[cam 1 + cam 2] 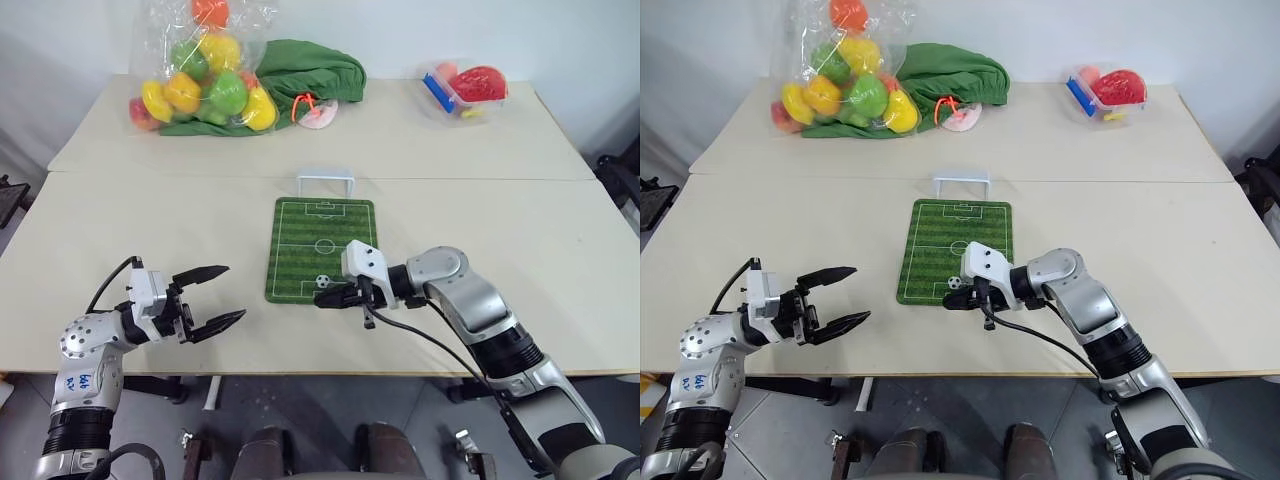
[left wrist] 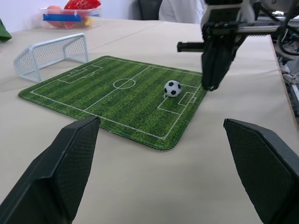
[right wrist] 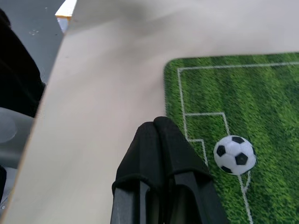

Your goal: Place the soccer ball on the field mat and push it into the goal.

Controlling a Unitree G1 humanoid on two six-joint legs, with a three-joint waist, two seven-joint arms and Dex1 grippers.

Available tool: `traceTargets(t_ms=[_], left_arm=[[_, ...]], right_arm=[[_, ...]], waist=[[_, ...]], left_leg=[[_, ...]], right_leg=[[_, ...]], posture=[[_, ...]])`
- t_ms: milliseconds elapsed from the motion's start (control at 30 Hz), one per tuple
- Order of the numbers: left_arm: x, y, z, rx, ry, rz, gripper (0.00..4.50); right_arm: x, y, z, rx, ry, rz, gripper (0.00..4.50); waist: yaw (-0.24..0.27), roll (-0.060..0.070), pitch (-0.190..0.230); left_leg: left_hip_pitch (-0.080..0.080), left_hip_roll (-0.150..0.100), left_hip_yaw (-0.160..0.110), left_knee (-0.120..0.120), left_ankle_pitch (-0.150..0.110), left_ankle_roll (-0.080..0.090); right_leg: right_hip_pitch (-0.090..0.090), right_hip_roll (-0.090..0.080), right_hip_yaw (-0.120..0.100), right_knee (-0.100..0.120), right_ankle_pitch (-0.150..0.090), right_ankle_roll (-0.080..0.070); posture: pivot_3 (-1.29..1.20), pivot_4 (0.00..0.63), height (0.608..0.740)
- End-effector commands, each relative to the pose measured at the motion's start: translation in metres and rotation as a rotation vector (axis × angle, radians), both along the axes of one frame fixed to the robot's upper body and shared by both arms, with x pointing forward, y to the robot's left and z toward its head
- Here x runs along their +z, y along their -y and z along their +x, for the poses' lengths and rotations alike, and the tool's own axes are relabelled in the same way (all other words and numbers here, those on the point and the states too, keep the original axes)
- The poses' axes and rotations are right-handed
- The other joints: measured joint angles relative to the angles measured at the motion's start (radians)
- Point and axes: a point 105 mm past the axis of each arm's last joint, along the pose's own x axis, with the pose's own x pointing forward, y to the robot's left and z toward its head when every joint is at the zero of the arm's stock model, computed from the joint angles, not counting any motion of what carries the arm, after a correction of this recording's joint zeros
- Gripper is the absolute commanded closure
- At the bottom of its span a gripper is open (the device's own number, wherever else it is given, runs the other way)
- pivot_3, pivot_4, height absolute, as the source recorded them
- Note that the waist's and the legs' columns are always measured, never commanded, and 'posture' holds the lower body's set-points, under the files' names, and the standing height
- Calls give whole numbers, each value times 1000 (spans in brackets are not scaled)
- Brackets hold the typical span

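The soccer ball [image 1: 322,282] lies free on the field mat [image 1: 310,225], near the mat's near end by the small penalty box. It also shows as a white ball with black patches [image 2: 172,88] [image 3: 234,154]. My right gripper [image 1: 326,297] is shut and empty, its closed fingertips [image 3: 156,128] just beside the ball at the mat's near edge. The white goal [image 1: 324,183] stands at the mat's far end. Off to the left of the mat, my left gripper [image 1: 222,295] hovers open with nothing between its fingers [image 2: 65,163].
A clear bag of coloured plastic fruit [image 1: 200,70] and a dark green cloth [image 1: 310,70] sit at the far left of the table. A plastic box with red items [image 1: 465,88] sits far right. The table's front edge [image 1: 320,372] runs close below both grippers.
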Motion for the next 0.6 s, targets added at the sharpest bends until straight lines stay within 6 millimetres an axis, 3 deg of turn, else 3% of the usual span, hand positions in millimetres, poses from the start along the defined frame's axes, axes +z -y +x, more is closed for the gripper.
traceTargets(t_ms=[33, 100, 167, 233, 333, 467, 600], left_arm=[[7, -5, 0, 9, 31, 5, 0], [7, -5, 0, 11, 34, 4, 0], [8, -5, 1, 16, 38, 5, 0], [9, -6, 3, 23, 43, 8, 0], [11, -8, 5, 32, 51, 8, 0], [13, -10, 9, 47, 58, 5, 0], [17, -14, 15, 90, 67, -17, 0]], right_arm=[[6, -4, 17, -33, 47, 11, 4466], [7, -3, 29, -64, 66, 14, 4466], [17, 2, 55, -154, 123, 19, 4466], [40, 14, 89, -297, 220, 46, 4466], [80, 27, 115, -420, 335, 123, 4466], [124, 35, 120, -439, 396, 235, 4466], [130, 46, 108, -398, 375, 269, 4466]], waist=[[0, 0, 0], [0, 0, 0], [-2, 0, 0], [-5, 0, 0], [-6, 1, 1], [-11, 1, 1], [-14, 1, 1]], left_leg=[[0, 0, 0, 0, 0, 0], [0, 0, 0, 0, 0, 0], [0, 0, 0, 0, 0, 0], [0, 0, 1, 0, 0, 0], [-1, 0, 2, 0, 0, 0], [-2, 1, 1, -4, 0, 0], [-2, 0, -1, -6, 0, 0]], right_leg=[[0, 0, 0, 0, 0, 0], [0, 0, 0, 0, 0, 0], [-1, 0, 0, 0, 0, 0], [-1, 0, 1, 0, 0, 0], [-3, 0, 1, 1, 0, 0], [-5, 0, 1, 2, 0, 0], [-5, 0, -1, 2, 0, 0]], posture=[[0, 150, 740], [0, 150, 740], [0, 150, 740], [0, 150, 740], [0, 150, 740], [0, 150, 740], [0, 150, 740]])
